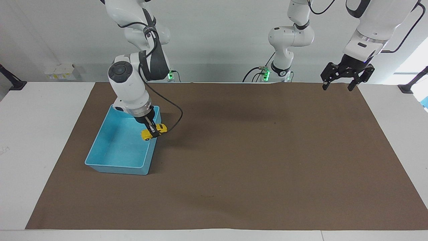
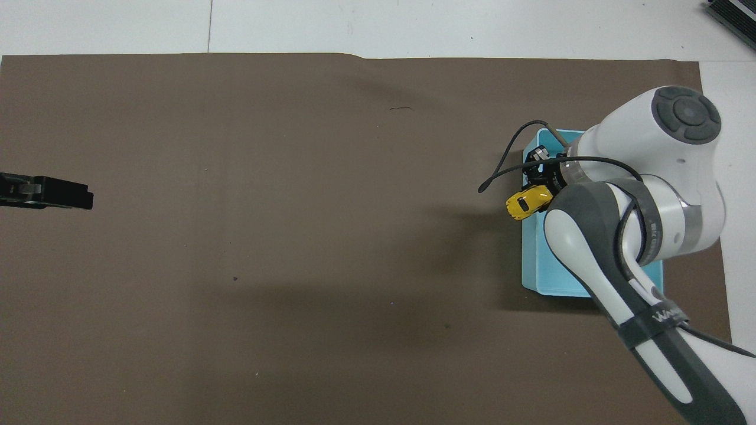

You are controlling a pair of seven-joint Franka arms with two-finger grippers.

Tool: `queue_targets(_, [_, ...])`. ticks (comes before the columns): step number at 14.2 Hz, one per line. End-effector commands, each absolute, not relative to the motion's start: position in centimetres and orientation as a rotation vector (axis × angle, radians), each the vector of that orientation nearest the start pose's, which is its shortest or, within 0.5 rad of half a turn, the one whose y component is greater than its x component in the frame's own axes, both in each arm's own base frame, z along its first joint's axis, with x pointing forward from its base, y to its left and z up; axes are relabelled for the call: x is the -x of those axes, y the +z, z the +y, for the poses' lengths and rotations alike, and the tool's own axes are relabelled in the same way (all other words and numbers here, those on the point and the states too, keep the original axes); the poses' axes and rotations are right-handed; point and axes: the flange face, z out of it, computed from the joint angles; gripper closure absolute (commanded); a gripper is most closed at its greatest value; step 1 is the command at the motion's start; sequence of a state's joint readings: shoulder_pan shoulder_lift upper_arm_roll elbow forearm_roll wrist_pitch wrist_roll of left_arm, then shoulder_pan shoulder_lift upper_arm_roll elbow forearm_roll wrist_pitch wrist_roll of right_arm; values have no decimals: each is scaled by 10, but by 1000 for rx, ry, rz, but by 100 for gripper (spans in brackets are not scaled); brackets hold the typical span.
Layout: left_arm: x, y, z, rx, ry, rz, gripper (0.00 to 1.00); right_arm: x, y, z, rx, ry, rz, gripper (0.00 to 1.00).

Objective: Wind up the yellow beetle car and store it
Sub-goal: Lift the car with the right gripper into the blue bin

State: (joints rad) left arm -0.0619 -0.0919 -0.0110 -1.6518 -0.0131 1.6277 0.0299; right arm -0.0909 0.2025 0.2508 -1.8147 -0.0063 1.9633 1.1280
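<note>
The yellow beetle car (image 1: 161,127) is held up in the air in my right gripper (image 1: 152,133), which is shut on it. The car hangs tilted over the light blue bin's (image 1: 115,165) rim, at the side toward the table's middle. In the overhead view the car (image 2: 525,202) shows at the bin's (image 2: 552,282) edge, with the right gripper (image 2: 538,190) partly hidden under the arm. My left gripper (image 1: 337,88) is open and empty and waits above the mat's edge at the left arm's end; it also shows in the overhead view (image 2: 59,195).
A brown mat (image 1: 267,160) covers most of the white table. The right arm's black cable (image 1: 174,117) loops out beside the bin. Small white boxes (image 1: 60,71) sit at the wall near the right arm's end.
</note>
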Motion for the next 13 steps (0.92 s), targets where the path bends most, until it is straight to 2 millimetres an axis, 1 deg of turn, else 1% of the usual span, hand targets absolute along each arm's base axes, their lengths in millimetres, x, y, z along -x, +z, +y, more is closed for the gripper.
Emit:
queue_targets(1, [-525, 647, -38, 3155, -97, 167, 0, -595, 433, 68, 2884, 138, 1253, 100])
queue_targets(4, [-525, 647, -38, 3155, -97, 167, 0, -587, 430, 38, 2984, 203, 1012, 100])
queue_targets(6, [-525, 647, -38, 3155, -97, 167, 0, -582, 427, 21, 3041, 217, 797, 100])
queue_targets(7, [-525, 647, -37, 3155, -97, 165, 0, -579, 426, 13, 3063, 221, 697, 100])
queue_targets(10, [-525, 647, -37, 3155, -97, 165, 0, -568, 418, -13, 3096, 230, 469, 100])
queue_targets(12, [-525, 647, -38, 3155, -97, 167, 0, -559, 415, -20, 3114, 225, 310, 100])
queue_targets(13, [-525, 647, -38, 3155, -97, 167, 0, -555, 411, -24, 3120, 215, 259, 100])
